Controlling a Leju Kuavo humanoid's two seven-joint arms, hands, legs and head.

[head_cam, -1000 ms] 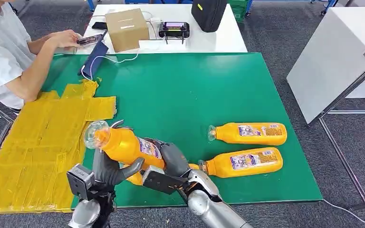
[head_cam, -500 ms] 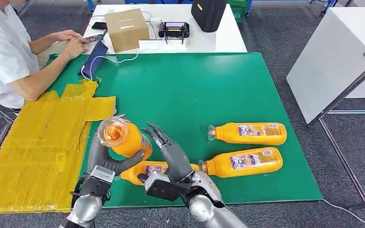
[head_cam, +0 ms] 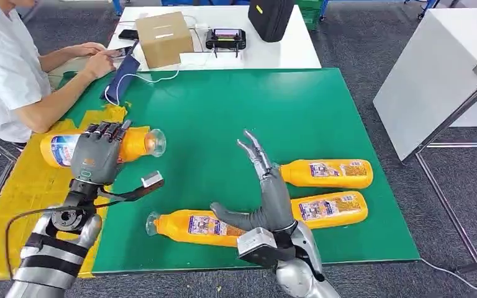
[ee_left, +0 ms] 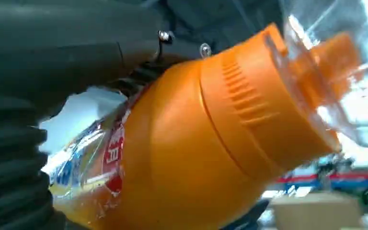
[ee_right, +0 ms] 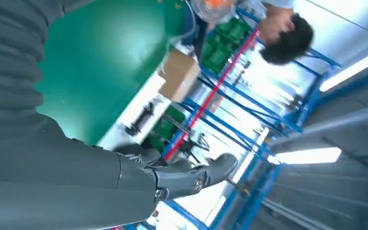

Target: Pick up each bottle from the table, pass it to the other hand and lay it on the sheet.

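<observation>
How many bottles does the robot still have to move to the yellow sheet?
None lies on the yellow sheet yet. The left hand holds one orange bottle sideways above it, so the hand-over looks done. The right hand is open and holds nothing. Three bottles wait on the green table: the nearest, the middle, the farthest.

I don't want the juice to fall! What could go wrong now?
The bottle held sideways by the left robot hand is round, so it might roll off the yellow sheet once released. The open right robot hand hangs above the table bottles and could bump them.
</observation>
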